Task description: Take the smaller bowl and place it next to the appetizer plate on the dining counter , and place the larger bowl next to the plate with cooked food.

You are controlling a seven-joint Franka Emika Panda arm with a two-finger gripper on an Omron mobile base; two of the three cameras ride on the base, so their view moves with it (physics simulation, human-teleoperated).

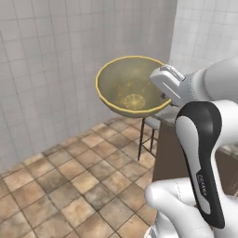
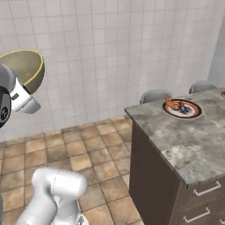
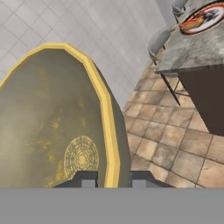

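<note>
Olive-beige larger bowl [image 1: 130, 86] is clamped by its rim in the gripper [image 3: 113, 178], held in the air above the tiled floor [image 1: 69, 186], well apart from the bench [image 2: 189, 136] bearing a food plate [image 2: 182, 108].

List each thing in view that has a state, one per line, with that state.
larger bowl: held in the air by its rim, tilted, nothing inside
pincer: shut on the bowl's rim
plate with cooked food: resting on the counter, food on it
dining counter: drawers closed
stool: standing at the counter, unoccupied
</note>
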